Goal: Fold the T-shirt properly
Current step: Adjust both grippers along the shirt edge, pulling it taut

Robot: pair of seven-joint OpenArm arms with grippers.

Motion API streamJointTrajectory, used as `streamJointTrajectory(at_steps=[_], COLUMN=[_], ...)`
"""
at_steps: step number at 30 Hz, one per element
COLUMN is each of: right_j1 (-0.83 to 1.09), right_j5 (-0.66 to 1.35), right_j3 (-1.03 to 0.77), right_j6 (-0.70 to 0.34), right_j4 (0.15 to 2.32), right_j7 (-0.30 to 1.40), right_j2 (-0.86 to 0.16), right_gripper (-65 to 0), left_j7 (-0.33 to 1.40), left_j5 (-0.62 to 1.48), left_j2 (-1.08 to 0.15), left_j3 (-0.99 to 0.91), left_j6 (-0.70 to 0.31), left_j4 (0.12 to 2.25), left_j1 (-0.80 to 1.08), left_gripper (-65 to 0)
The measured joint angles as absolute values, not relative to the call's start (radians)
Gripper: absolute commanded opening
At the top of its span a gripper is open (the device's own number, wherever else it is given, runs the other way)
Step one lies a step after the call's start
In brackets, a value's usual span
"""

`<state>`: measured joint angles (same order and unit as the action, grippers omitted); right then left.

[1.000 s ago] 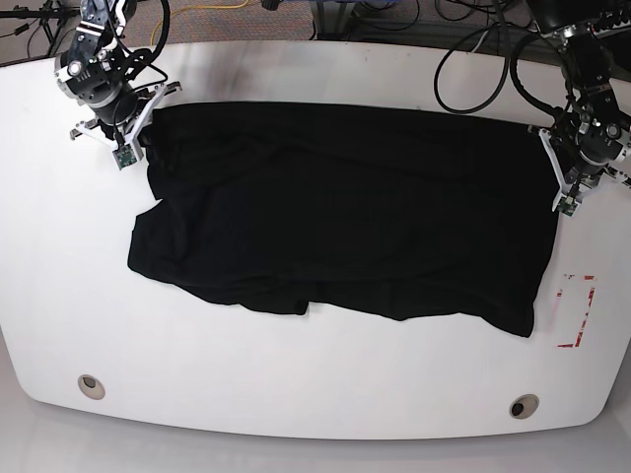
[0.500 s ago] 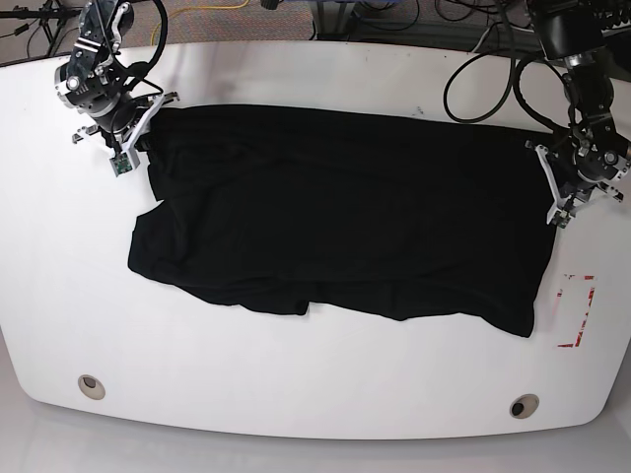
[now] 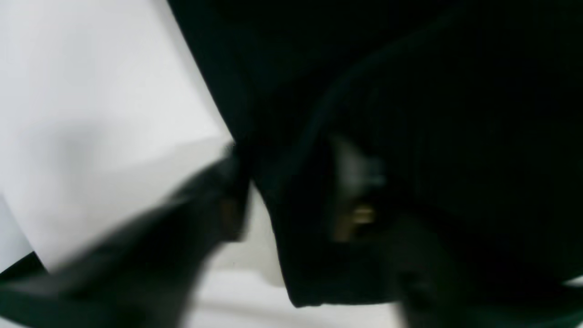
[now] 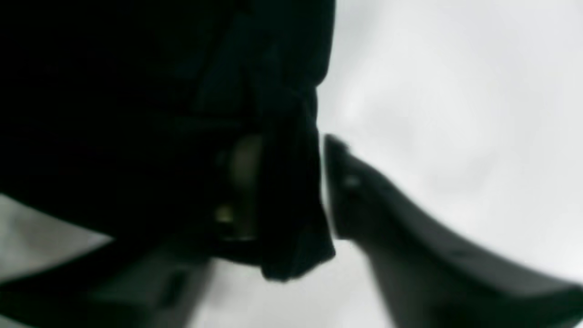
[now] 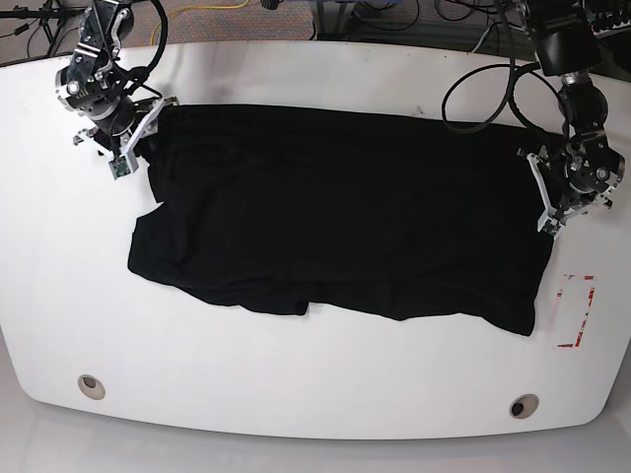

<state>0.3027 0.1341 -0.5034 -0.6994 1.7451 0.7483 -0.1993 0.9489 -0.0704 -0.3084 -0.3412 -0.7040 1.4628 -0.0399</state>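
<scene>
Down at six o'clock, the white table (image 5: pixel 296 394) shows two small round holes near its front edge, and red corner marks (image 5: pixel 580 310) sit at about four o'clock. Across the middle lies the black T-shirt (image 5: pixel 345 212), spread out flat with its lower hem rumpled around six o'clock. At three o'clock the left gripper (image 5: pixel 549 192) sits right at the shirt's edge; its wrist view is blurred, but the jaws stand apart with a fold of black cloth (image 3: pixel 291 237) hanging between them, one finger (image 3: pixel 227 200) on the bare table side. Out at ten o'clock the right gripper (image 5: pixel 138 138) is at the far corner, jaws parted too, a cloth edge (image 4: pixel 291 218) in the gap beside one finger (image 4: pixel 346 191). Black cables (image 5: pixel 483 89) trail at one o'clock.
</scene>
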Motion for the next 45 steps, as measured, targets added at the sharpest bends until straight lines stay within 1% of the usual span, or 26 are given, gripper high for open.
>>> streamJointTrajectory(at_steps=[1,2,4,6,10,12,18,20,22,26,28,30,33,34,35,36,38,41,45], right_j1=[0.303,0.303,0.306,0.306,0.305,0.305,0.313,0.312,0.313,0.334,0.345,0.358,0.364,0.363,0.361,0.361,0.360,0.352,0.316], right_j5=[0.135,0.130,0.131,0.131,0.135,0.135,0.136,0.135,0.130,0.136,0.136,0.135,0.128,0.127,0.128,0.128,0.134,0.143,0.126], right_j3=[-0.503,-0.503,-0.504,-0.505,-0.505,-0.508,-0.508,-0.512,-0.512,-0.509,-0.509,-0.509,-0.513,-0.514,-0.514,-0.514,-0.512,-0.533,-0.591], right_j6=[-0.699,-0.700,-0.699,-0.699,-0.698,-0.697,-0.699,-0.699,-0.699,-0.699,-0.699,-0.699,-0.700,-0.699,-0.699,-0.699,-0.699,-0.701,-0.699], right_j4=[1.749,1.763,1.792,1.827,1.901,1.936,1.991,1.998,1.998,1.996,1.996,1.995,1.988,1.983,1.976,1.974,1.963,1.935,1.853], right_j7=[0.743,0.744,0.746,0.750,0.750,0.743,0.744,0.744,0.744,0.743,0.744,0.744,0.752,0.752,0.752,0.752,0.751,0.736,0.741], right_j2=[-0.199,-0.197,-0.196,-0.197,-0.187,-0.169,-0.138,-0.117,-0.091,-0.058,-0.050,-0.047,-0.046,-0.046,-0.047,-0.047,-0.052,-0.060,-0.072], right_gripper=[-15.9,-11.1,-4.1,-0.2,0.0,0.0,-0.5,-2.1,-5.2,-13.2,-17.6,-22.8,-32.0,-35.2,-36.3,-40.0,-43.4,-47.7,-49.9], left_j7=[0.949,0.953,0.952,0.952,0.962,0.998,1.032,1.032,1.031,1.024,1.019,0.999,0.963,0.933,0.911,0.906,0.885,0.858,0.836], left_j5=[-0.070,-0.071,-0.073,-0.071,-0.070,-0.068,-0.067,-0.064,-0.064,-0.067,-0.067,-0.066,-0.068,-0.069,-0.067,-0.067,-0.070,-0.074,-0.074], left_j2=[-0.308,-0.309,-0.308,-0.308,-0.309,-0.309,-0.308,-0.308,-0.302,-0.259,-0.242,-0.232,-0.230,-0.231,-0.234,-0.234,-0.236,-0.237,-0.236], left_j3=[-0.341,-0.341,-0.342,-0.343,-0.344,-0.347,-0.377,-0.395,-0.407,-0.420,-0.420,-0.420,-0.421,-0.422,-0.423,-0.423,-0.423,-0.425,-0.424], left_j6=[-0.704,-0.704,-0.704,-0.704,-0.704,-0.704,-0.704,-0.703,-0.696,-0.697,-0.702,-0.704,-0.705,-0.705,-0.704,-0.705,-0.703,-0.704,-0.704], left_j4=[1.463,1.463,1.463,1.463,1.488,1.536,1.706,1.762,1.806,1.845,1.847,1.848,1.843,1.835,1.820,1.815,1.773,1.724,1.660], left_j1=[-0.043,-0.049,-0.064,-0.083,-0.117,-0.122,-0.122,-0.115,-0.093,-0.019,0.025,0.072,0.120,0.131,0.141,0.144,0.162,0.170,0.168], left_gripper=[-25.1,-24.6,-24.9,-24.9,-24.9,-24.4,-24.6,-24.6,-24.7,-24.9,-26.1,-29.9,-40.0,-44.4,-45.7,-49.6,-51.4,-51.1,-51.2])
